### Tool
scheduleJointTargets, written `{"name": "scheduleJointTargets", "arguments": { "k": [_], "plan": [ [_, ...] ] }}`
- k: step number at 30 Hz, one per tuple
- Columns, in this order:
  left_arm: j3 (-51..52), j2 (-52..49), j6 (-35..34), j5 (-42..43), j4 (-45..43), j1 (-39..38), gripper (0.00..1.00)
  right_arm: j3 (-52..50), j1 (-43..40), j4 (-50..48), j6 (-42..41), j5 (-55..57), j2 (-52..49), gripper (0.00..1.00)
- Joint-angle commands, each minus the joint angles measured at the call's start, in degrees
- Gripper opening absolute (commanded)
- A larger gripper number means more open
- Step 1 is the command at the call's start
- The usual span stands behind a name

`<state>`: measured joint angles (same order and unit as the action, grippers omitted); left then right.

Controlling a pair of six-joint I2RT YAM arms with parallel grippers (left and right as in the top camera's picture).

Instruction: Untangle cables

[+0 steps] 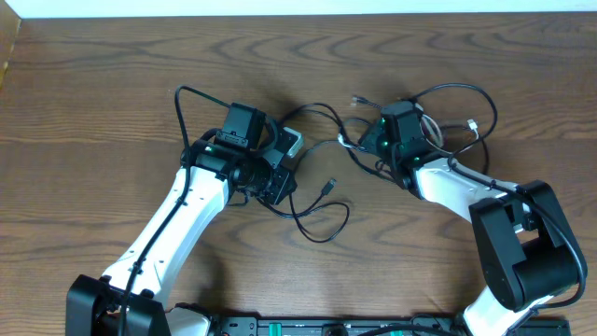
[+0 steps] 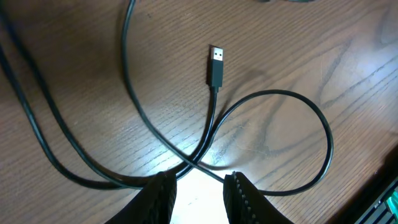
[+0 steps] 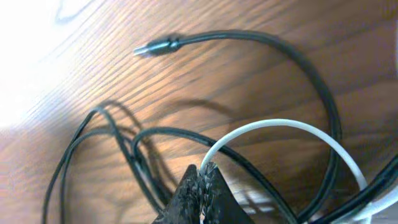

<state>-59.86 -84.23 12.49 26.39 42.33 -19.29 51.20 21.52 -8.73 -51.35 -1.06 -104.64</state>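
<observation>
The black cables (image 2: pixel 216 71) lay loose on the desk (image 1: pixel 93 93) between the arms. The left fingers (image 2: pixel 160 194) stood partly open at a cable crossing. The right fingers (image 3: pixel 189 194) were closed beside a white cable (image 3: pixel 280 122).

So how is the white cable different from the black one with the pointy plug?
The white cable is pale; the black cable is dark. The black cable shows a plug end lying free, while the white cable's ends are hidden. The white cable bends in a tighter arch, inside the black cable's wider curve. Both are thin, looped on the wooden table.
</observation>
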Motion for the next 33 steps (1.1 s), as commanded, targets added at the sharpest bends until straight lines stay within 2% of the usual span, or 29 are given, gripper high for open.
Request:
{"name": "scheduleJointTargets", "arguments": {
  "k": [1, 9, 17, 19, 22, 23, 24, 27, 29, 31, 33],
  "plan": [
    [0.1, 0.3, 0.8, -0.5, 0.3, -0.1, 0.31, 3.2, 0.3, -0.5, 4.6, -9.0, -0.7, 0.02],
    [0.1, 0.3, 0.8, -0.5, 0.3, -0.1, 0.31, 5.8, 0.3, -0.5, 8.9, -15.3, 2.7, 0.01],
    [0.1, 0.3, 0.8, -0.5, 0.3, -0.1, 0.31, 5.9, 1.2, 2.3, 13.7, -16.7, 13.8, 0.01],
    [0.1, 0.3, 0.8, -0.5, 0.2, -0.1, 0.31, 5.9, 1.7, 3.6, 15.8, -15.1, 17.4, 0.01],
    [0.1, 0.3, 0.8, -0.5, 0.2, -0.1, 0.31, 5.9, 2.3, 7.2, 17.4, -6.5, 20.1, 0.04],
    [0.1, 0.3, 0.8, -0.5, 0.2, -0.1, 0.31, 5.9, 2.4, 8.4, 17.4, -3.4, 20.2, 0.15],
    [0.1, 0.3, 0.8, -0.5, 0.2, -0.1, 0.31, 5.9, 2.5, 9.8, 17.4, -0.5, 20.1, 0.32],
    [0.1, 0.3, 0.8, -0.5, 0.3, -0.1, 0.31, 5.9, 2.6, 13.5, 17.4, 3.6, 18.5, 0.72],
    [0.1, 0.3, 0.8, -0.5, 0.2, -0.1, 0.31, 5.9, 2.5, 14.1, 17.4, 4.2, 16.6, 0.81],
    [0.1, 0.3, 0.8, -0.5, 0.3, -0.1, 0.31, 5.9, 2.5, 13.6, 17.1, 4.1, 14.7, 0.99],
    [0.1, 0.3, 0.8, -0.5, 0.3, -0.1, 0.31, 5.9, 2.5, 12.0, 14.7, 4.2, 12.9, 0.99]
  ]
}}
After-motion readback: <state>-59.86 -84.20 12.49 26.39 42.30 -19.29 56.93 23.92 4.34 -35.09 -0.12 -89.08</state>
